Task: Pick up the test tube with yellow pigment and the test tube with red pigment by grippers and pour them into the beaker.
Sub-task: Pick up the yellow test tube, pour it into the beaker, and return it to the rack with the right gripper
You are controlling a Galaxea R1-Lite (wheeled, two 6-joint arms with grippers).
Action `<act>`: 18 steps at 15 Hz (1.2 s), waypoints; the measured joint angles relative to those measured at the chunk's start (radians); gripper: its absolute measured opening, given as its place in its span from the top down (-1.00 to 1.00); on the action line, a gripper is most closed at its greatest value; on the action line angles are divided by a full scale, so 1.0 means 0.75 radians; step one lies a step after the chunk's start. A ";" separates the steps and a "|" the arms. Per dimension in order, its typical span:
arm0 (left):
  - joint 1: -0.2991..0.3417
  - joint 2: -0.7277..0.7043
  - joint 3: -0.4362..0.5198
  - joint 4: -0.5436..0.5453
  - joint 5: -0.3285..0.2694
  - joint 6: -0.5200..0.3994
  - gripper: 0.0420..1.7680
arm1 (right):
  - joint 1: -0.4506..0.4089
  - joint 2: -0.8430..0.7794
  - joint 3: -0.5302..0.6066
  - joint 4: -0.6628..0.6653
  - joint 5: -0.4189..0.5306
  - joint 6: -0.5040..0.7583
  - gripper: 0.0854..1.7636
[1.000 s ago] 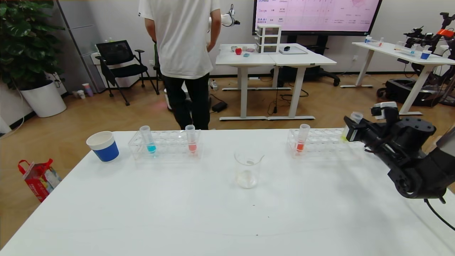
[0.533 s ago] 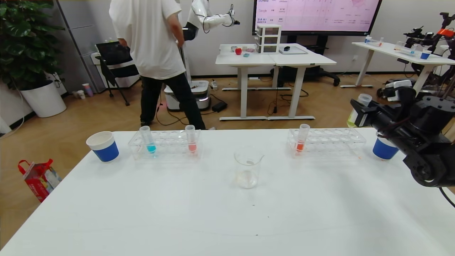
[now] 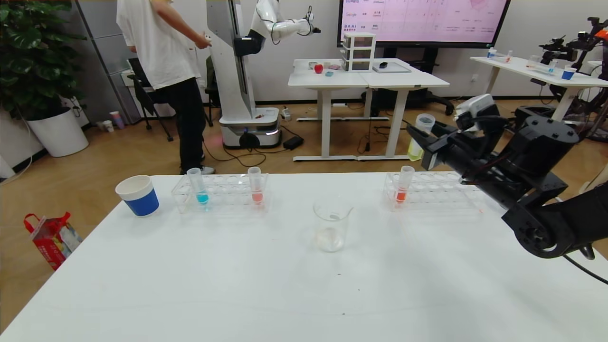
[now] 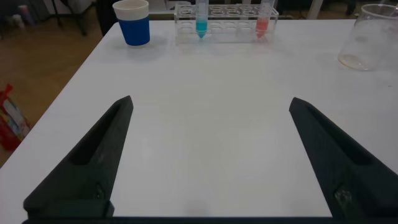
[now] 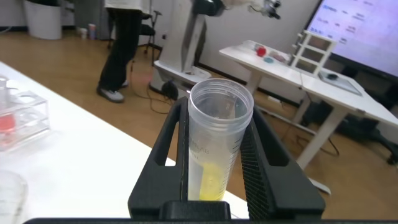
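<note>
— While the right gripper (image 3: 424, 142) hangs high over the far rack (image 3: 434, 190), what is it pinching?
— It pinches the test tube with yellow pigment (image 5: 214, 149), maybe tilted.
— And the left gripper (image 4: 208, 155)?
— Spread wide, low over the table (image 3: 237, 285). The beaker (image 3: 331, 224) stands between 2 racks.

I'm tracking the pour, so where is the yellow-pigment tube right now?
The test tube with yellow pigment is clamped upright in the right tool, lifted above the right rack, up and to the right of the beaker.
</note>
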State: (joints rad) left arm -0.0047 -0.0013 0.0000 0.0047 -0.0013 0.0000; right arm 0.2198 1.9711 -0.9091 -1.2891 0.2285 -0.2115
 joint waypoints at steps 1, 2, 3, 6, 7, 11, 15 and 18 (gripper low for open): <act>0.000 0.000 0.000 0.000 0.001 0.000 -0.98 | 0.059 0.001 0.003 -0.016 0.025 -0.052 0.51; 0.000 0.000 0.000 -0.001 0.001 0.000 -0.98 | 0.117 0.010 0.001 -0.054 0.061 -0.112 0.51; 0.000 0.000 0.000 -0.001 0.001 0.000 -0.98 | 0.158 0.028 -0.004 -0.093 0.100 -0.172 0.51; 0.000 0.000 0.000 0.000 0.001 0.000 -0.98 | 0.209 0.127 -0.028 -0.190 0.199 -0.420 0.51; 0.000 0.000 0.000 -0.001 0.001 0.000 -0.98 | 0.213 0.166 -0.042 -0.218 0.257 -0.485 0.51; 0.000 0.000 0.000 0.000 0.000 0.000 -0.98 | 0.226 0.259 -0.062 -0.229 0.304 -0.641 0.51; 0.000 0.000 0.000 0.000 0.000 0.000 -0.98 | 0.176 0.319 -0.165 -0.148 0.458 -0.904 0.51; 0.000 0.000 0.000 0.000 0.001 0.000 -0.98 | 0.159 0.380 -0.253 -0.148 0.502 -1.052 0.51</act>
State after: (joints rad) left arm -0.0047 -0.0013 0.0000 0.0047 -0.0004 0.0000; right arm 0.3389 2.2557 -1.0987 -1.4000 0.6051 -1.0002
